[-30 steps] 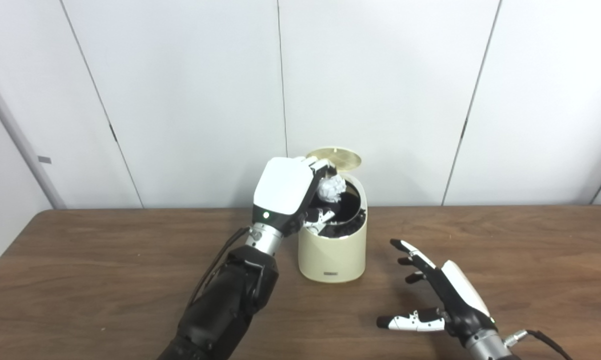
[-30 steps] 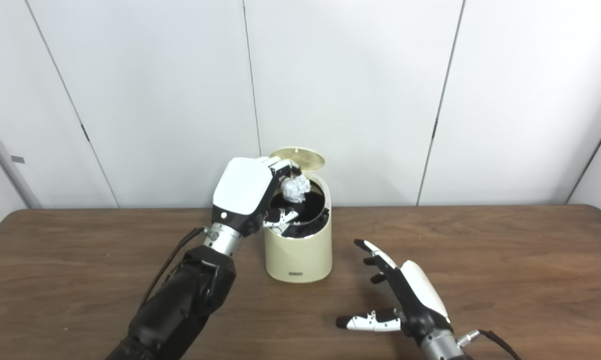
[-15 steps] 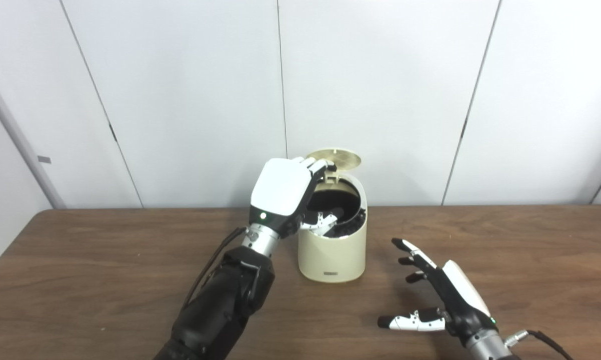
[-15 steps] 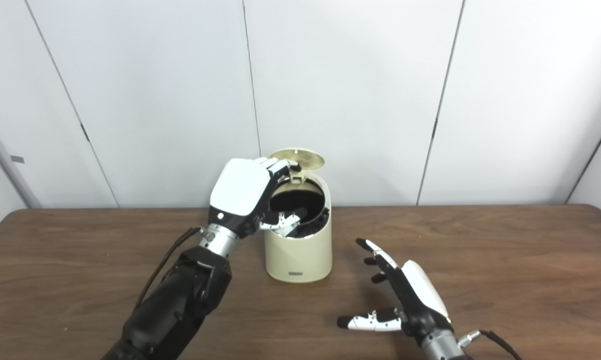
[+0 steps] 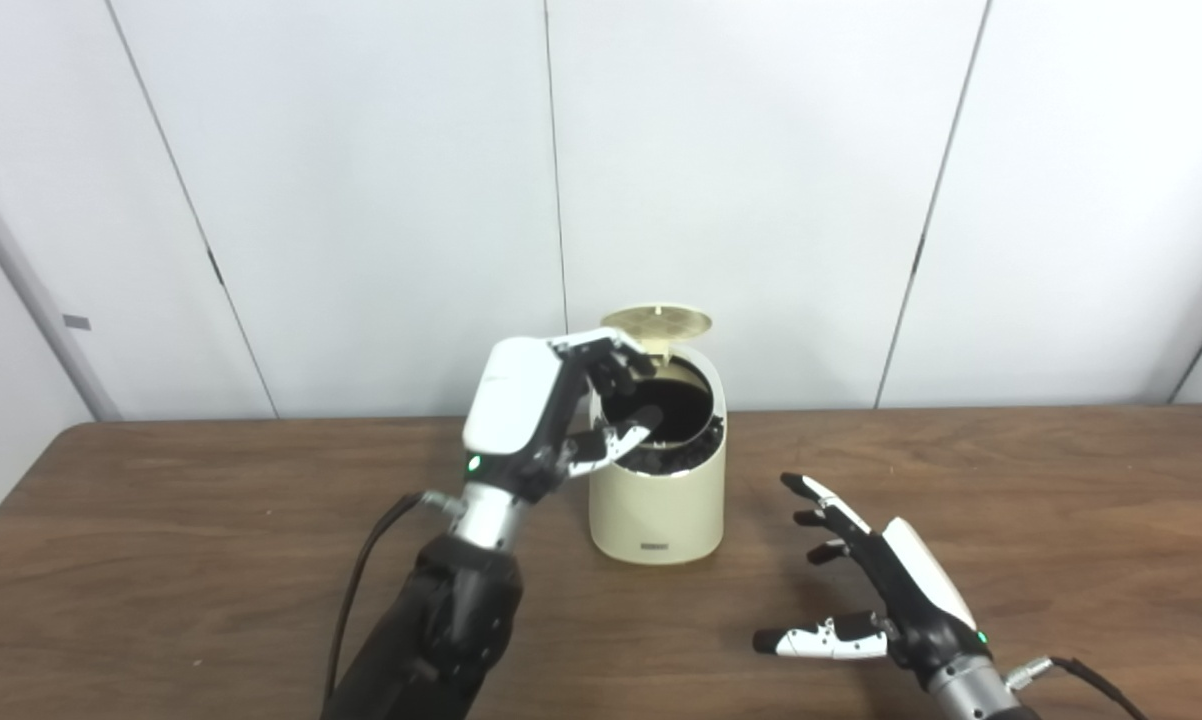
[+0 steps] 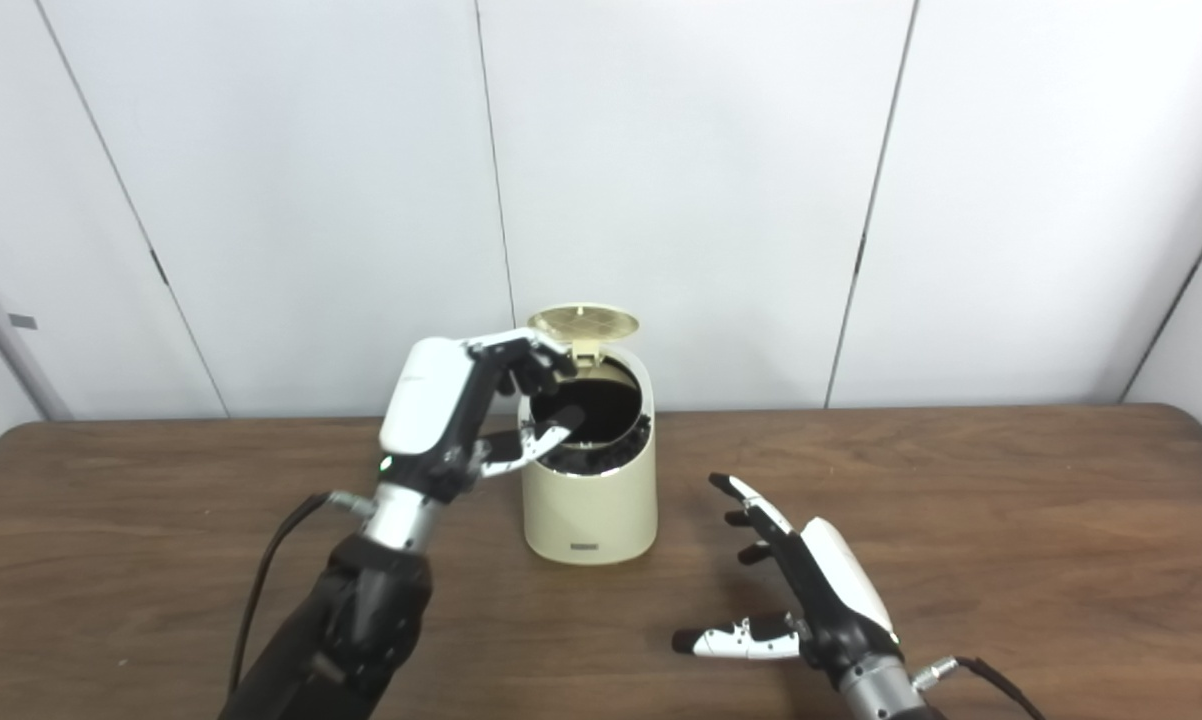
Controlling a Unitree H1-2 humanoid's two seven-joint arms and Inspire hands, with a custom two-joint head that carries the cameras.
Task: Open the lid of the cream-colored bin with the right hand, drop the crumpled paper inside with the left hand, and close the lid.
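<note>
bin open, paper not in view: lid closure outstanding

the wooden table spans the full width of both views. the cream-colored bin stands upright near the middle of the table's far edge, well apart from both side edges and from all four corners. its round lid is raised on a hinge at the back of the rim, nearly upright behind the dark opening.

the left hand hangs at the left side of the bin rim, fingers loosely spread and curled over the opening, holding nothing. the right hand rests toward the near edge, right of the bin and apart from it, fingers spread, holding nothing.

the crumpled paper is not visible on the table or in either hand. judgement: it lies inside the bin, hidden in the dark interior, so the drop step appears done and only closing remains.

handling, as judgement: the lid looks thin, light and stiff, and should pivot freely on its hinge. apply contact at the top edge, farthest from the hinge, pressing toward the opening and down. the bin appears light and smooth-walled; a sideways push could slide or tip it, so the force should be kept gentle.
</note>
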